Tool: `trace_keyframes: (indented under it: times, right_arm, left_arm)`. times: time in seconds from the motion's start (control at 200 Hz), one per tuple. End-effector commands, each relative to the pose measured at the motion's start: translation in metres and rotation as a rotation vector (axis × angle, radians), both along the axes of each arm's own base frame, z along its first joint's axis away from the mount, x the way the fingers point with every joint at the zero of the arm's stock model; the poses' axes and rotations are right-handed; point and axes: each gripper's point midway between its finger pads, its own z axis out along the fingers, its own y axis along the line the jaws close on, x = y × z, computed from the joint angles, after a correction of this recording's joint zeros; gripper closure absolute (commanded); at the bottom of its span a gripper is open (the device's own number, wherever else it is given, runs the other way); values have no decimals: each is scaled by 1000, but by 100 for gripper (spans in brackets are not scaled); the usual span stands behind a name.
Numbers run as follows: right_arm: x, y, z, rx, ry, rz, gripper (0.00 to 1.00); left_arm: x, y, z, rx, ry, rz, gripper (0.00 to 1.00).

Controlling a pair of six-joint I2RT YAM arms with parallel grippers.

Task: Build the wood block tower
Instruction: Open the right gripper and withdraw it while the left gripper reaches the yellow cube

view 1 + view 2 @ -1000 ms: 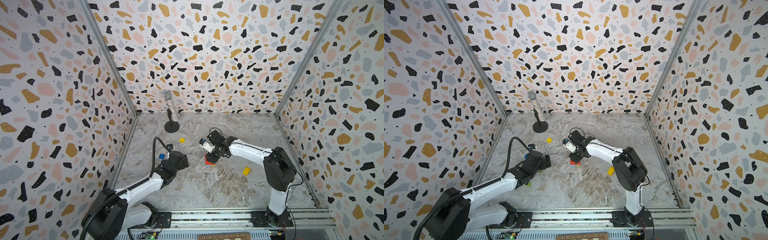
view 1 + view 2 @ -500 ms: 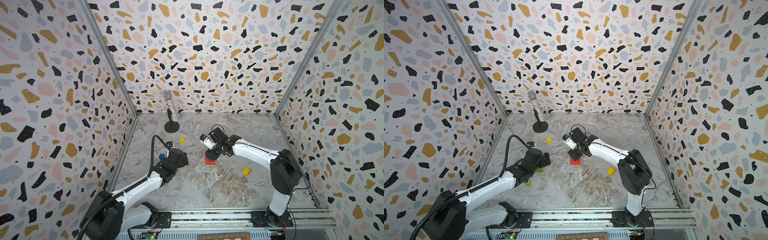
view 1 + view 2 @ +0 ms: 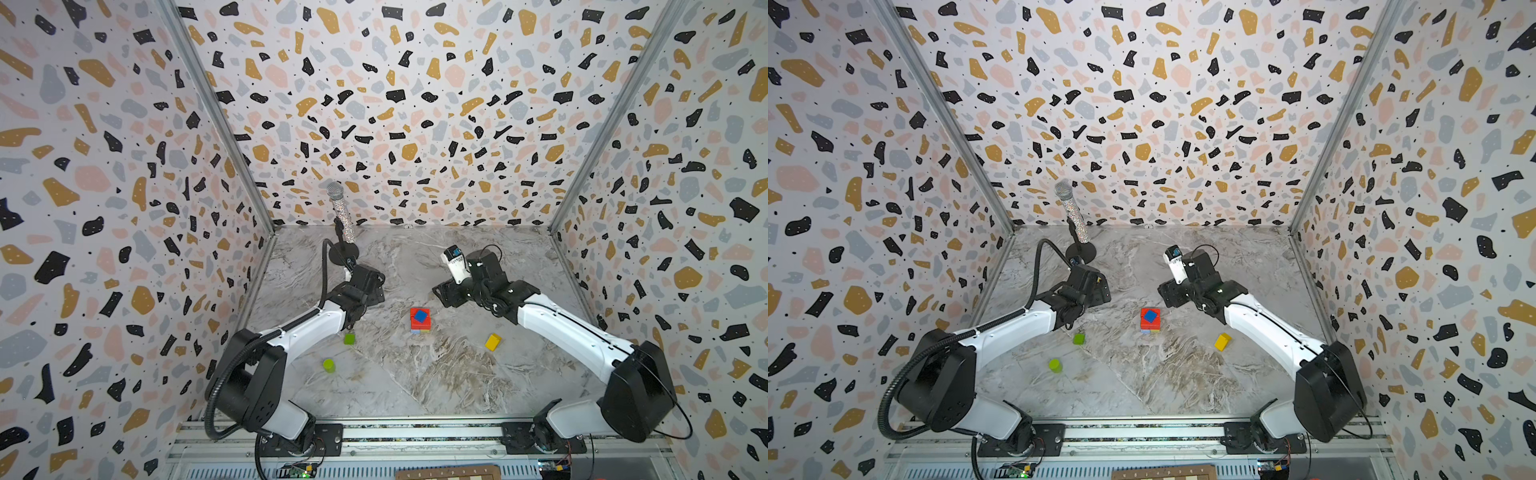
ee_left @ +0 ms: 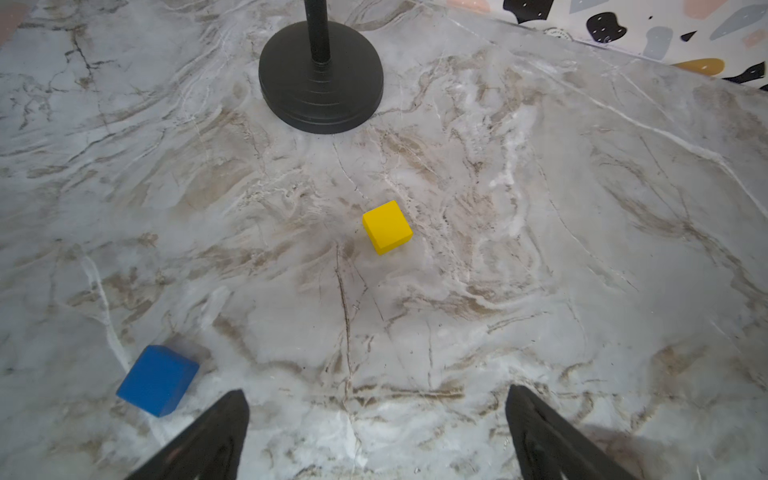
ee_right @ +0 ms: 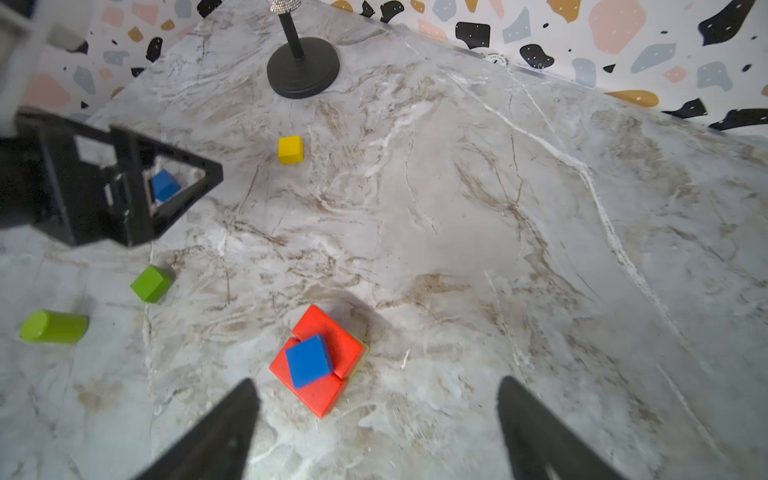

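The tower [image 3: 419, 322] [image 3: 1150, 320] stands mid-table, a blue cube [image 5: 311, 360] lying askew on red blocks [image 5: 328, 395] over a light-blue and lime base. My right gripper [image 3: 442, 293] [image 5: 376, 386] is open and empty, up and behind the tower, clear of it. My left gripper [image 3: 374, 286] [image 4: 376, 395] hangs open and empty over the marble. In the left wrist view a yellow cube [image 4: 387, 227] lies ahead of it and a blue cube [image 4: 158, 380] beside one finger. Both are hidden under the left arm in both top views.
A green cube [image 3: 349, 339] and a green cylinder [image 3: 328, 365] lie in front of the left arm. A yellow block [image 3: 492, 342] sits under the right arm. A glittery microphone [image 3: 343, 216] on a black stand [image 4: 320, 79] is at the back left.
My right gripper has opened and drawn back up from the tower, leaving the blue cube on the red blocks. My left gripper has moved toward the back, over the yellow cube's area.
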Motion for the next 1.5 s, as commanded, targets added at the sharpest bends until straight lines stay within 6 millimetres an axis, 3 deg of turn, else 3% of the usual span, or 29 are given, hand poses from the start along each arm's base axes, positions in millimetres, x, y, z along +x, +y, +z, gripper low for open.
trace_keyframes:
  times: [0.0, 0.19, 0.34, 0.486, 0.751, 1.071, 1.497]
  right_arm:
    - [-7, -3, 30, 133, -59, -12, 1]
    - [-18, -14, 41, 216, -100, -44, 1]
    - [-25, -24, 39, 257, -125, -86, 1]
    - [-33, -23, 47, 313, -145, -61, 1]
    - [-42, -16, 51, 365, -141, -13, 1]
    - [-46, -16, 56, 384, -153, 3, 0]
    - [-47, -17, 59, 385, -161, 4, 0]
  left_arm:
    - [13, 3, 1, 27, 15, 10, 3]
    - [32, 6, -11, 14, 50, 45, 9]
    - [47, 5, -26, -9, 100, 61, 16]
    - [61, 6, -39, -54, 131, 82, 24]
    - [86, 7, -49, -55, 163, 117, 26]
    - [96, 9, -69, -77, 207, 144, 36]
    - [104, 14, -77, -53, 224, 162, 40]
